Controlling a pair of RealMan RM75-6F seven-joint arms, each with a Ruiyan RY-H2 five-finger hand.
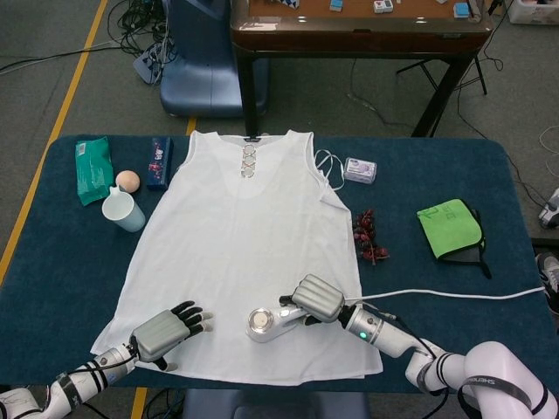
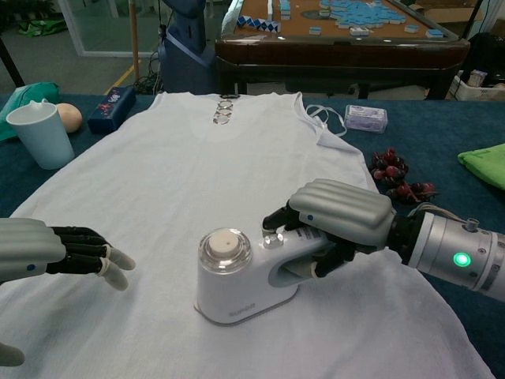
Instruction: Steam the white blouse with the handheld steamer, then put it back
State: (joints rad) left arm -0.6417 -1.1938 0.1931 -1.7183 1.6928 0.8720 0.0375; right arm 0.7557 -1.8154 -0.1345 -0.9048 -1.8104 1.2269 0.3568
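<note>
From the head view, the white blouse (image 1: 244,253) lies flat on the table (image 1: 454,175), neckline away from the robot and hem toward it, so its long axis runs away from the robot, across the way the fingers of both hands point. The handheld steamer (image 1: 266,322) stands on the fabric near the hem, its handle wrapped by the right hand (image 1: 316,299); those fingers are curled tight round the handle, and the steamer's round head sticks out past the fingertips toward the robot's left. Nearly all the unsteamed cloth lies to the side of the fingers, up toward the neckline, so the coming stroke probably runs away from the robot along that axis. The left hand (image 1: 164,330) rests on the hem corner on the left, holding nothing, its dark fingers loosely apart and pointing toward the steamer but well apart from it. In the chest view the right hand (image 2: 335,223) covers the handle from above, fingers closed beneath it, the steamer (image 2: 237,276) base flat on the blouse (image 2: 197,158). The left hand (image 2: 47,249) lies low at the left edge, fingers (image 2: 99,251) slightly curled, empty, and resting on the cloth. The right hand is the one on the tool; the left is nearer the hem corner.
</note>
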